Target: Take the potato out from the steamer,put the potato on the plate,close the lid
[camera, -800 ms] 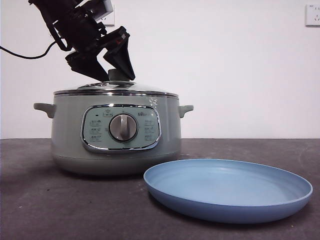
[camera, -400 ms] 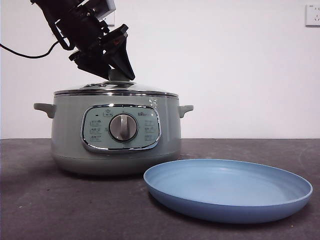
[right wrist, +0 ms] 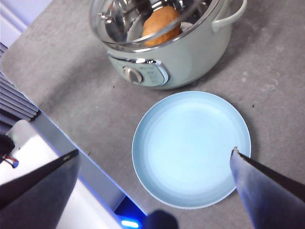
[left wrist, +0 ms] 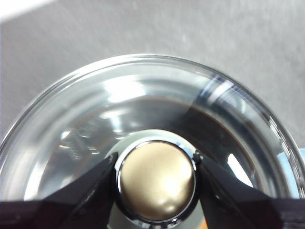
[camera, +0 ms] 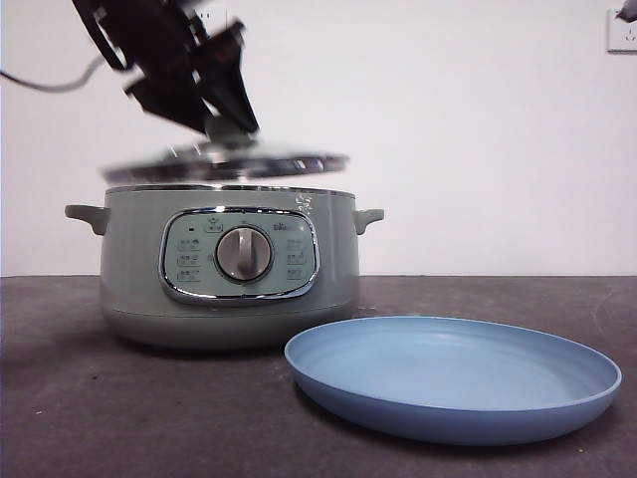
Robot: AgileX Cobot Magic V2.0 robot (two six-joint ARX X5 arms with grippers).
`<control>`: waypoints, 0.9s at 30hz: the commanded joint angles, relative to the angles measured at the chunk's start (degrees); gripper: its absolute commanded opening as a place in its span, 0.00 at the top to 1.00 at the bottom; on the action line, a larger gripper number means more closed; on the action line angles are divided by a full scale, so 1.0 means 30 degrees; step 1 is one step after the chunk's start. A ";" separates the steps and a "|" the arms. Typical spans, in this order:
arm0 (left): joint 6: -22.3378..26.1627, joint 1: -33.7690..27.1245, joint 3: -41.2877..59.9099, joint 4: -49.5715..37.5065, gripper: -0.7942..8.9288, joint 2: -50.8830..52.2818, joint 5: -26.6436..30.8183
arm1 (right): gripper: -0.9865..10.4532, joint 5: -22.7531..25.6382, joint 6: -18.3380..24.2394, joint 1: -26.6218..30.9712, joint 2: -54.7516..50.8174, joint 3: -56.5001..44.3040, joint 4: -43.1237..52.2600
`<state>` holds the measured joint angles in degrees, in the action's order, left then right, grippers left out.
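we have the left tool (camera: 227, 112) clamped on the knob (left wrist: 156, 181) of the lid (camera: 224, 163), one jaw on each side of its silver top, and the lid hangs just above the rim of the steamer (camera: 229, 269), slightly tilted and blurred in the front view. the potato (right wrist: 161, 25) sits inside the steamer, visible through the glass from the right wrist camera. the plate (camera: 453, 376) lies on the tabletop (camera: 60, 398) at about 4 o'clock from the steamer in the front view, near its base, and nothing is on it.

to do this step well, we judge that we should raise the lid straight up until its steel rim is fully clear of the pot, keeping it level so it does not swing on the knob, and only then carry it aside, away from the plate. a firm, centred grip matters, since the smooth knob could slip.

the right tool (right wrist: 152, 162) waits above the plate with its jaws spread wide, holding nothing.
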<state>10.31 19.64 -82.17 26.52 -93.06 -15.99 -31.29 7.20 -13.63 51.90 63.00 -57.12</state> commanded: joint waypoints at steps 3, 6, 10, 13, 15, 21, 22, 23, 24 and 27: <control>-0.0087 -0.0707 -0.0197 0.0350 0.93 0.2696 0.0000 | 0.29 0.0022 -0.1224 -0.0146 0.0918 0.0036 0.1275; -0.0240 -0.1224 -0.0197 0.1508 0.93 0.4269 0.0000 | 0.29 0.0007 -0.2361 -0.0597 0.1851 0.0044 0.2827; -0.0364 -0.1865 -0.0197 0.3388 0.93 0.6455 0.0073 | 0.29 0.0036 -0.3803 -0.1858 0.3504 0.0080 0.5333; -0.0364 -0.2259 -0.0197 0.4896 0.93 0.8123 0.0867 | 0.34 0.0109 -0.4466 -0.3191 0.5406 0.0663 0.6615; -0.0364 -0.2426 -0.0197 0.5887 0.93 0.9216 0.1530 | 0.35 0.0678 -0.4452 -0.4036 0.7082 0.1778 0.6659; -0.0437 -0.2557 -0.0197 0.8517 0.93 1.1919 0.2834 | 0.34 0.2324 -0.4364 -0.5967 1.2218 0.6455 0.6419; -0.0437 -0.2557 -0.0197 0.8830 0.93 1.2262 0.2922 | 0.34 0.2586 -0.4371 -0.6135 1.2998 0.7300 0.6244; -0.0437 -0.2572 -0.0197 0.9180 0.93 1.2633 0.3016 | 0.34 0.2849 -0.4364 -0.6309 1.3923 0.8298 0.5989; -0.0466 -0.2572 -0.0197 0.9500 0.93 1.2983 0.3060 | 0.34 0.3162 -0.4364 -0.6543 1.4826 0.9275 0.5727; -0.0583 -0.2572 -0.0197 1.0251 0.93 1.4018 0.3337 | 0.34 0.4634 -0.4364 -0.7213 1.8010 1.2575 0.4728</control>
<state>8.97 12.10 -82.17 59.72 -51.48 -6.04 -17.47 -5.45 -35.14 105.06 100.57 -42.85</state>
